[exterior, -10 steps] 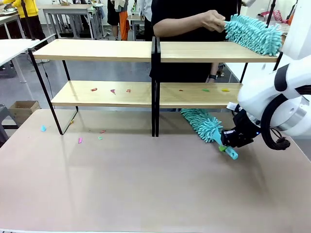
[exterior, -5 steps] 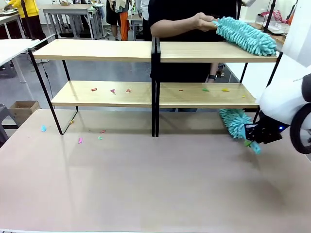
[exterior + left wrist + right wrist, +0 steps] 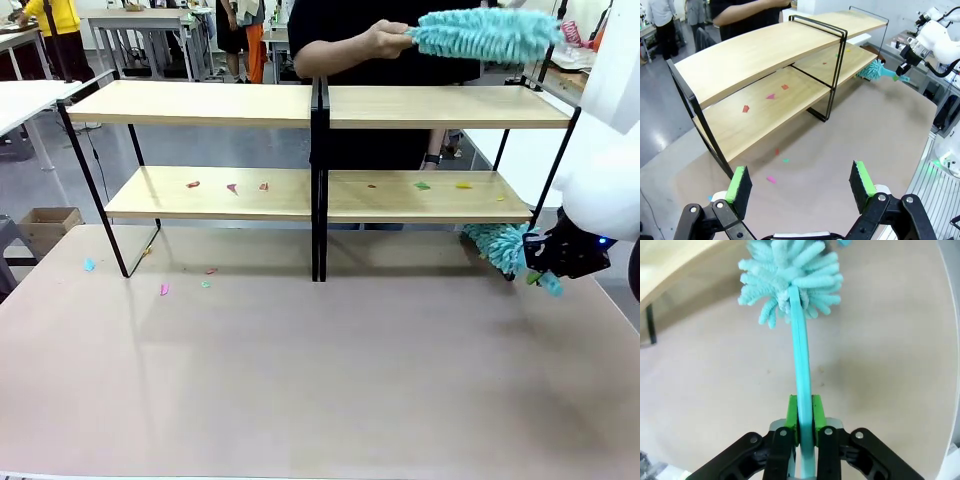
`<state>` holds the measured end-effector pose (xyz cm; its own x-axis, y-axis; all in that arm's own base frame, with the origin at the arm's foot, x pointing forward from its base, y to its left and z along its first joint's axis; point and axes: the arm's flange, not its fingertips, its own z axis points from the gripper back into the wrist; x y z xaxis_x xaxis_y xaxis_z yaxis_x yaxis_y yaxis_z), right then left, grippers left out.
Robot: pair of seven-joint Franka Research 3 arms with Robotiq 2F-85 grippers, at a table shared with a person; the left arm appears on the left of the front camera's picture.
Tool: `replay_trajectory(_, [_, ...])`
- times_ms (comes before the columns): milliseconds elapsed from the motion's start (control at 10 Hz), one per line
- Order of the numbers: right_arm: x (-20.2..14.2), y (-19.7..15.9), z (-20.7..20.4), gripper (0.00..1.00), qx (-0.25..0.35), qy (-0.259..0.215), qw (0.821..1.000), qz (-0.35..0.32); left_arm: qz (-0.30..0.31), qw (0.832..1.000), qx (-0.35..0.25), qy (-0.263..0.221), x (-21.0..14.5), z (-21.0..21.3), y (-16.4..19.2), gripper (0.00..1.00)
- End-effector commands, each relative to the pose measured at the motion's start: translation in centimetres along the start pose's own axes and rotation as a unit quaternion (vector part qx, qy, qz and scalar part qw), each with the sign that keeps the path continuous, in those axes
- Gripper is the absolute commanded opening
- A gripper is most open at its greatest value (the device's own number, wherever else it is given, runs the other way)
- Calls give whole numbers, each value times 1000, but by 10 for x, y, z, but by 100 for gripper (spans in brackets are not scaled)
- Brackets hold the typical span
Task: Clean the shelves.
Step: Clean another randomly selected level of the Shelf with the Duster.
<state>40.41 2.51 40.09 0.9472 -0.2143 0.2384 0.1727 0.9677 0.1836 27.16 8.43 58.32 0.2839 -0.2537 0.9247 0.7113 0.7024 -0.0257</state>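
right end effector [image 3: 805, 415]: teal duster [image 3: 497, 243] swept rightward | person's duster [image 3: 487, 33]: raised

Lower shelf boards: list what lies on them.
Red and pink scraps on the left board, green and yellow scraps on the right board. Black centre posts hide a strip.

Quick headcount, fwiw. Dusters: two fluffy teal ones, the upper duster [image 3: 487, 35] and the lower duster [image 3: 497, 245]. The shelves [image 3: 318, 105] come as two units with two boards apiece, so four boards total. Paper bits: left scraps [image 3: 232, 187] number three, right scraps [image 3: 423, 185] three that I can make out, and loose scraps [image 3: 165, 289] on the tabletop [image 3: 320, 400] at least four. Tinier specks are too small to tell. Pincers: two, the left pincer [image 3: 801, 181] and the right pincer [image 3: 805, 410]. One cardboard box [image 3: 45, 222].
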Motion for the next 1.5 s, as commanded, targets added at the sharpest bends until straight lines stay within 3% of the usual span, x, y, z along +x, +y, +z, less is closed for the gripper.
replay_trajectory(0, [-97, -21, -7, 13, 77, 47, 994, 61, 0, 1000, 0, 2, 0, -1, 0, 100])
replay_trajectory(200, [-105, -26, 2, 13, 99, 70, 990, 72, 0, 1000, 0, 2, 0, -1, 0, 100])
replay_trajectory(400, [-113, -36, 14, 13, 108, 60, 990, 70, 0, 1000, 0, 2, 0, -1, 0, 100])
replay_trajectory(600, [-126, -46, 36, 13, 147, 107, 975, 126, 0, 1000, 0, 2, 0, -1, 0, 100])
replay_trajectory(900, [-151, -103, 94, 13, 207, 234, 922, 228, 0, 1000, 0, 2, 0, -1, 0, 100])
replay_trajectory(1200, [-160, -191, 137, 13, 281, 344, 843, 305, 0, 1000, 0, 2, 0, -1, 0, 100])
replay_trajectory(1300, [-158, -210, 140, 13, 309, 394, 804, 321, 0, 1000, 0, 2, 0, -1, 0, 100])
replay_trajectory(1400, [-155, -227, 142, 13, 321, 403, 793, 326, 0, 1000, 0, 2, 0, -1, 0, 100])
